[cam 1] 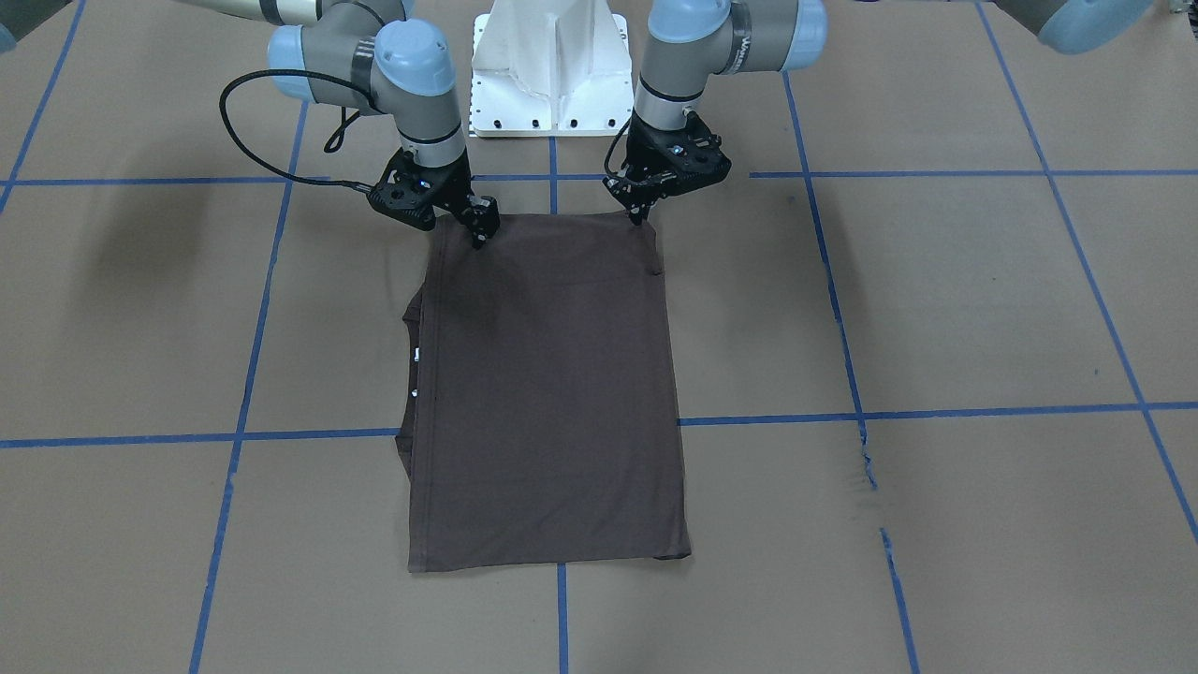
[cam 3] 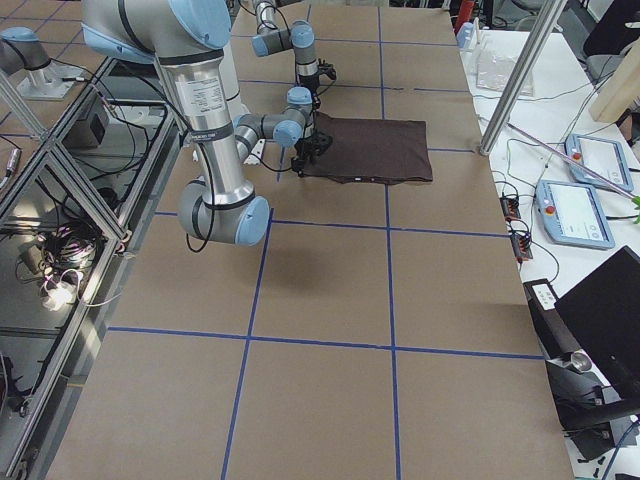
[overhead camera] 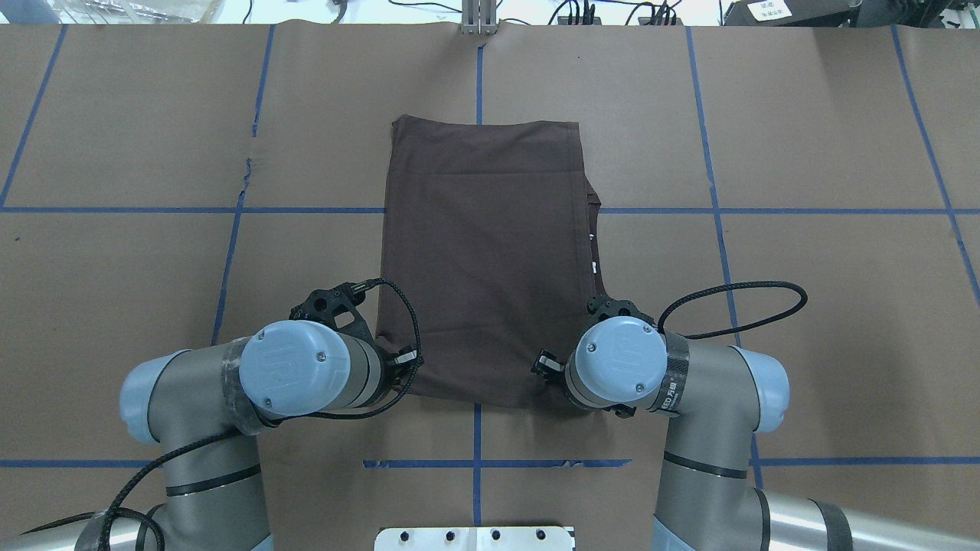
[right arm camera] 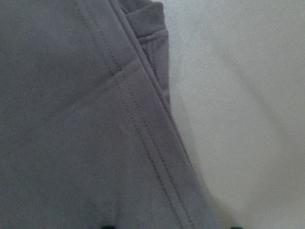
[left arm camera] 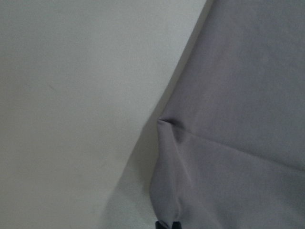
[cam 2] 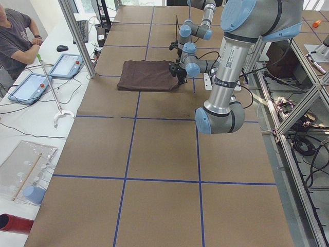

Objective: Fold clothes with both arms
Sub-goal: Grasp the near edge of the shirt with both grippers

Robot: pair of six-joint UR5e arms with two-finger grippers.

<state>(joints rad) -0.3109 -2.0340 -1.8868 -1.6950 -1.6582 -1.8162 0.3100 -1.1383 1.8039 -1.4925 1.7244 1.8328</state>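
The dark brown-grey T-shirt (cam 1: 552, 393) (overhead camera: 486, 252) lies folded into a tall rectangle in the middle of the table, with its white neck label (cam 1: 415, 354) at one long edge. Both arms reach down to its two corners nearest the robot. My left gripper (cam 1: 641, 213) (left arm camera: 167, 225) is shut on a pinched ridge of cloth at its corner. My right gripper (cam 1: 483, 229) sits over the other corner. In the right wrist view the stitched hem (right arm camera: 143, 143) runs between two dark fingertip specks set wide apart, so it looks open.
Brown paper with blue tape lines (cam 1: 936, 174) covers the table. The white pedestal (cam 1: 550, 65) stands just behind the shirt. A seated person (cam 2: 13, 36) and tablets (cam 2: 67, 64) are at a side bench beyond the table's far edge.
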